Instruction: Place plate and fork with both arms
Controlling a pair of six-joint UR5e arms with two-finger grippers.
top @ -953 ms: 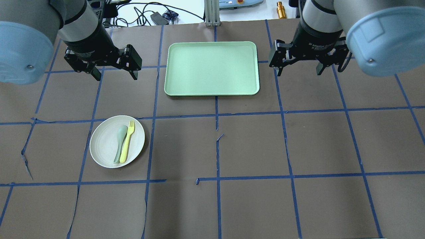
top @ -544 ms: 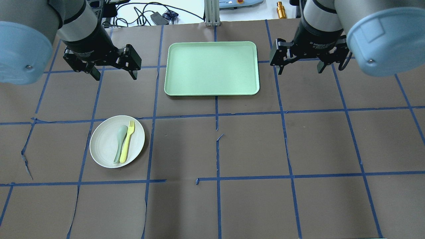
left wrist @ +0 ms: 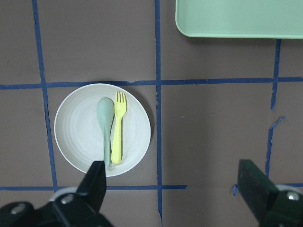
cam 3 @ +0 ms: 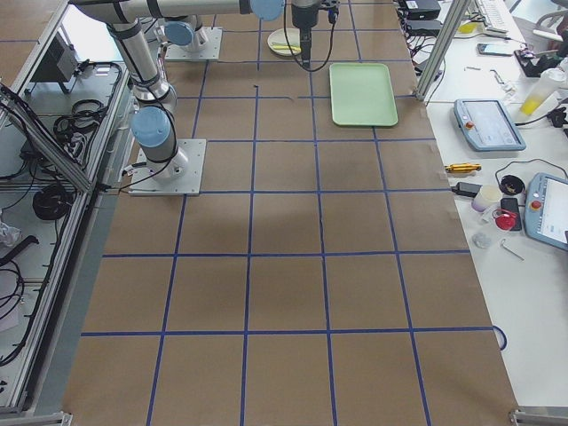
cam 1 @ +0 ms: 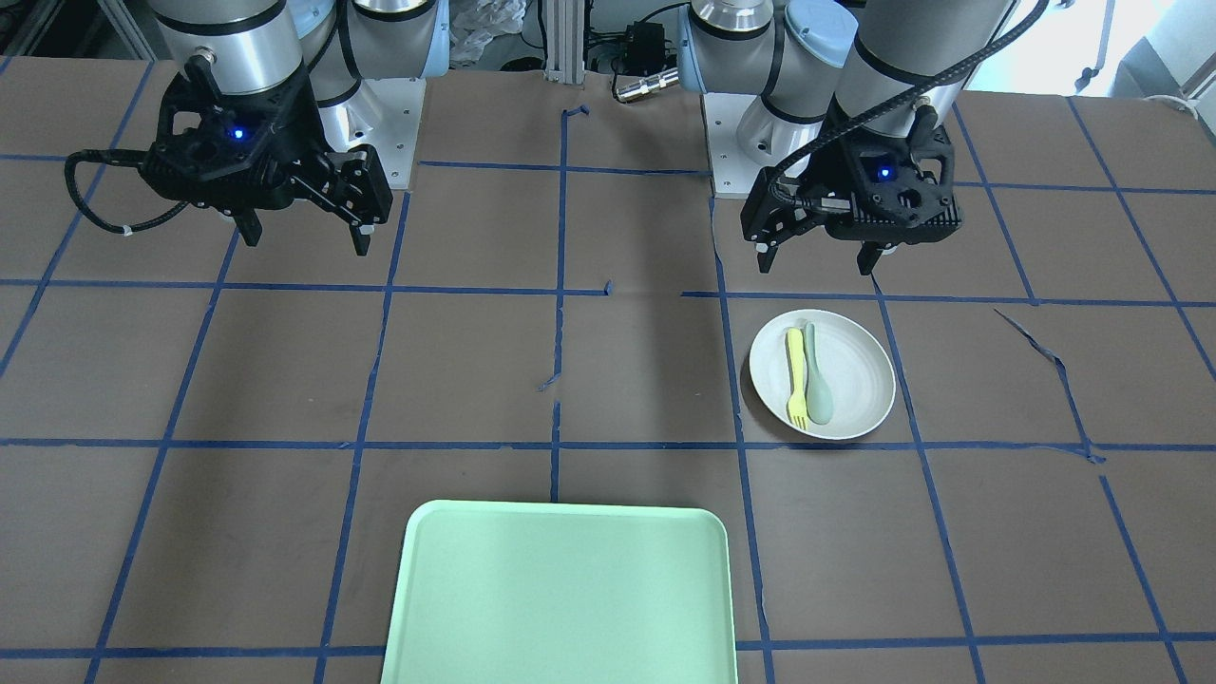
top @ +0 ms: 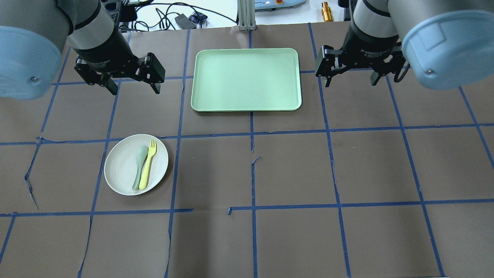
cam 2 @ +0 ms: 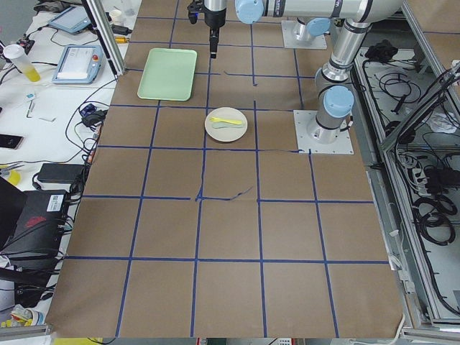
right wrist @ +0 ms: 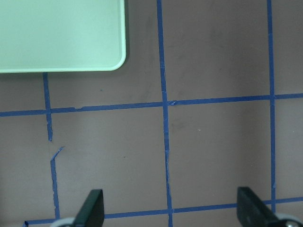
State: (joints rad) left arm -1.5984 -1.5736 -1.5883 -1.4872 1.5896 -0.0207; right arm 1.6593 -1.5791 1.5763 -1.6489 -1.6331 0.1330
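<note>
The off-white plate (top: 119,170) lies on the table's left side. The yellow fork (top: 148,165) lies on it beside a grey-green spoon (top: 139,166). My left gripper (top: 135,89) is open and empty, hanging above the table on the far side of the plate. The left wrist view shows the plate (left wrist: 75,127) and fork (left wrist: 117,130) beyond its open fingers (left wrist: 97,179). My right gripper (top: 351,83) is open and empty, hanging above bare table right of the tray. In the front-facing view the left gripper (cam 1: 815,268) hangs on the robot's side of the plate (cam 1: 860,370).
A pale green rectangular tray (top: 247,79) lies at the far centre of the table, between the two grippers; its corner shows in the right wrist view (right wrist: 61,33). Blue tape lines cross the brown table cover. Cables and devices lie beyond the far edge.
My right gripper has shifted slightly farther away and to the right. The left gripper, plate, fork and spoon have not visibly moved.
</note>
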